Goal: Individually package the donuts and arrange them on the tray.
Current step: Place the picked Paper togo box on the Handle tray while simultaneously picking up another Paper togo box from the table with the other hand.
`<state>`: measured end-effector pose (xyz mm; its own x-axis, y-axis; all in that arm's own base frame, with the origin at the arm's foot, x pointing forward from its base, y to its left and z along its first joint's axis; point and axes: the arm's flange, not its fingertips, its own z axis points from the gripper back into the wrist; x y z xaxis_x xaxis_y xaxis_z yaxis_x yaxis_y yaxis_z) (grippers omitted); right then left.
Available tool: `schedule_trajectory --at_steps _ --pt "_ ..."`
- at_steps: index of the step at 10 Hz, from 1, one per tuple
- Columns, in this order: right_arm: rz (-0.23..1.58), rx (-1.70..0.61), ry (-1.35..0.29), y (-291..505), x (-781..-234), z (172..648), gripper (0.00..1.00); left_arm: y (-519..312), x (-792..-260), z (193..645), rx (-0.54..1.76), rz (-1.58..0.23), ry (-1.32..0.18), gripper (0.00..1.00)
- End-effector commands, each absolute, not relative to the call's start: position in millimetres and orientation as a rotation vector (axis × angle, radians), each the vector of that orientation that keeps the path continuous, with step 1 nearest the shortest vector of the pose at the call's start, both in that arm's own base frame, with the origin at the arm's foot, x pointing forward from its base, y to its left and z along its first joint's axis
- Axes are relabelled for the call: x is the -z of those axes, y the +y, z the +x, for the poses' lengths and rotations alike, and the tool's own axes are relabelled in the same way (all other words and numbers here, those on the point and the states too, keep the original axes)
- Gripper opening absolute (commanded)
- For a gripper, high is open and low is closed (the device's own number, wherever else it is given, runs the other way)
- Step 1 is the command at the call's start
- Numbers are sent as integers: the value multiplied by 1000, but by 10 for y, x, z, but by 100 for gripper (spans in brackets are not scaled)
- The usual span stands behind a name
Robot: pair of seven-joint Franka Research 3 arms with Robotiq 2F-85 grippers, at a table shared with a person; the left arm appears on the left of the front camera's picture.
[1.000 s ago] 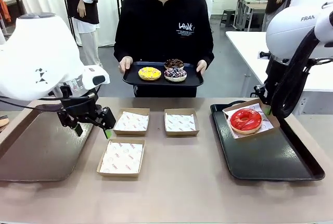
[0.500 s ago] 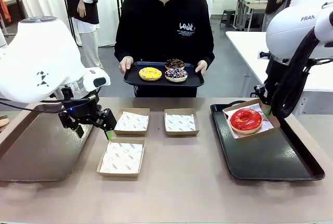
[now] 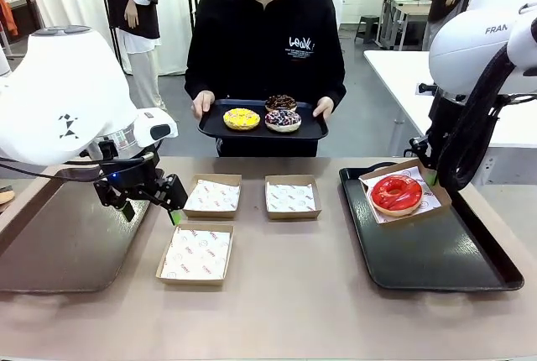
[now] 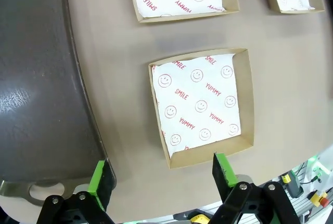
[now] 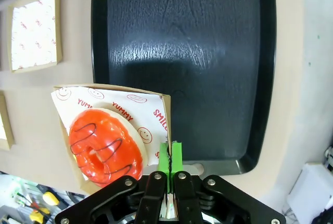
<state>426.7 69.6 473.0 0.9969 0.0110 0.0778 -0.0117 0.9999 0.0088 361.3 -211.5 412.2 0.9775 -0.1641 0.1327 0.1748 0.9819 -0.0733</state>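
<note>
The fingers (image 4: 100,181) of your left gripper (image 4: 161,171) stand spread above the table (image 3: 294,311), near an empty lined box (image 4: 200,104). Your right gripper (image 5: 170,153) is pressed together on the rim of the donut box (image 5: 130,86), which holds the red donut (image 5: 106,148) above the black tray (image 3: 436,269). The person's smaller tray (image 3: 315,132) carries the yellow donut (image 3: 242,118), the sprinkled donut (image 3: 283,119) and the chocolate donut (image 3: 280,102).

1. On the table (image 3: 294,311), the right tray (image 3: 436,260) lies at my right and the left tray (image 3: 59,243) at my left.
2. The donut box (image 3: 401,168) is held up above the right tray with a donut (image 3: 396,192) in it and my right gripper (image 5: 170,156) at its corner.
3. Between the trays lie the far left box (image 3: 212,196) and the far right box (image 3: 292,197) side by side, with the near box (image 3: 195,253) before the far left one.
4. My left gripper (image 3: 152,212) hovers between the left tray and the boxes.
5. Behind the table, a person (image 3: 264,42) holds a small tray (image 3: 214,130) with three donuts (image 3: 283,119) on it.
</note>
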Motion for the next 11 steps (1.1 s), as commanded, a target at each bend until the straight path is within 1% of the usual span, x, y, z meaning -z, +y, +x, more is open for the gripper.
schedule_trajectory --at_steps 1,3,7,11 --pt "8 -21 -95 685 -4675 4203 1 -2187 -3972 3625 174 -76 -98 100" --pt "-25 -26 -126 676 -4564 4098 1 -2277 -3911 3568 190 -100 -113 100" --pt "10 -24 -159 566 -4176 4100 1 -2388 -3586 3588 178 -77 -92 100" --pt "14 -17 -76 526 -3903 4135 1 -2397 -3380 3712 152 -86 -36 100"
